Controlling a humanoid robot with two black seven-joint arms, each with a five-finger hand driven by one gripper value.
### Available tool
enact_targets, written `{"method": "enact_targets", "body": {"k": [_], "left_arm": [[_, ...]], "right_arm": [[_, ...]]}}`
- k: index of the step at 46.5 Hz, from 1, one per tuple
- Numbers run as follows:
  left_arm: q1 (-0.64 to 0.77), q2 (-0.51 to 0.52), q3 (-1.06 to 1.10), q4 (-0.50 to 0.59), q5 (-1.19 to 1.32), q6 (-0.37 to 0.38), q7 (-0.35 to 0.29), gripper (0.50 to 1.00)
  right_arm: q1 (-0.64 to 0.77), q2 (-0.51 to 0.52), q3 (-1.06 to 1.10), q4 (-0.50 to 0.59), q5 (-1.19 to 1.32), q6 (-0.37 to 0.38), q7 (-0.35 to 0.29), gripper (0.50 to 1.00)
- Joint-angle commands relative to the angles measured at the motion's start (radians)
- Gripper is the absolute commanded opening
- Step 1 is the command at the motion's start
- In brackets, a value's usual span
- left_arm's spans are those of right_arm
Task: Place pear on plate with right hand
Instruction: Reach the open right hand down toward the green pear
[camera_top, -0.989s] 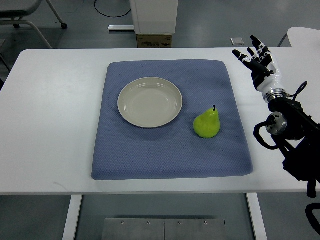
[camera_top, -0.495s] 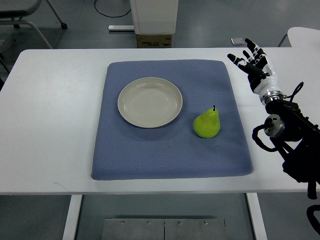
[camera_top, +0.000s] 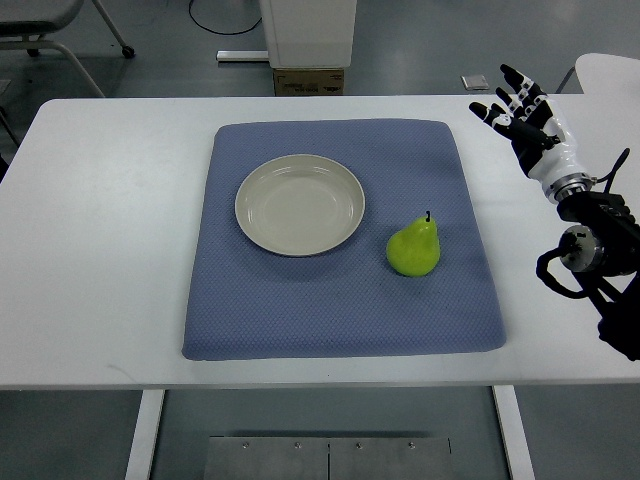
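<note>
A green pear (camera_top: 414, 248) stands upright on the blue mat (camera_top: 340, 300), to the right of and a little nearer than the plate. The cream plate (camera_top: 300, 204) sits empty on the mat's upper middle. My right hand (camera_top: 522, 115) is over the white table at the far right, well to the right of and beyond the pear, off the mat. Its fingers (camera_top: 514, 76) are spread and hold nothing. The left arm is out of view.
The white table (camera_top: 100, 250) runs wide around the mat. A white cabinet base (camera_top: 308, 30) and a cardboard box (camera_top: 308, 82) stand beyond the far edge. A second white tabletop (camera_top: 610, 72) shows at the upper right corner.
My right hand and forearm have shifted to the right and slightly up, away from the mat. The pear and plate have not moved.
</note>
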Motion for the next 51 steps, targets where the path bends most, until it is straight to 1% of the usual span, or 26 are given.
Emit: {"method": "enact_targets", "body": {"k": [1, 9, 14, 27, 34, 39, 51], "left_arm": [[0.000, 0.000, 0.001, 0.000, 0.000, 0.000, 0.000, 1.000], [0.000, 0.000, -0.001, 0.000, 0.000, 0.000, 0.000, 1.000], [0.000, 0.000, 0.001, 0.000, 0.000, 0.000, 0.000, 1.000], [0.000, 0.000, 0.001, 0.000, 0.000, 0.000, 0.000, 1.000], [0.000, 0.000, -0.001, 0.000, 0.000, 0.000, 0.000, 1.000], [0.000, 0.000, 0.001, 0.000, 0.000, 0.000, 0.000, 1.000], [0.000, 0.000, 0.001, 0.000, 0.000, 0.000, 0.000, 1.000]], "right_arm": [[-0.003, -0.035, -0.046, 0.034, 0.000, 0.001, 0.019, 1.000], [-0.004, -0.143, -0.202, 0.157, 0.000, -0.001, 0.099, 1.000], [-0.004, -0.186, -0.271, 0.211, -0.002, -0.002, 0.145, 1.000], [-0.004, -0.269, -0.433, 0.315, -0.013, -0.004, 0.217, 1.000], [-0.006, -0.275, -0.497, 0.346, -0.068, -0.007, 0.219, 1.000], [-0.010, -0.269, -0.525, 0.349, -0.115, -0.010, 0.219, 1.000], [-0.012, -0.266, -0.561, 0.352, -0.140, -0.018, 0.219, 1.000]]}}
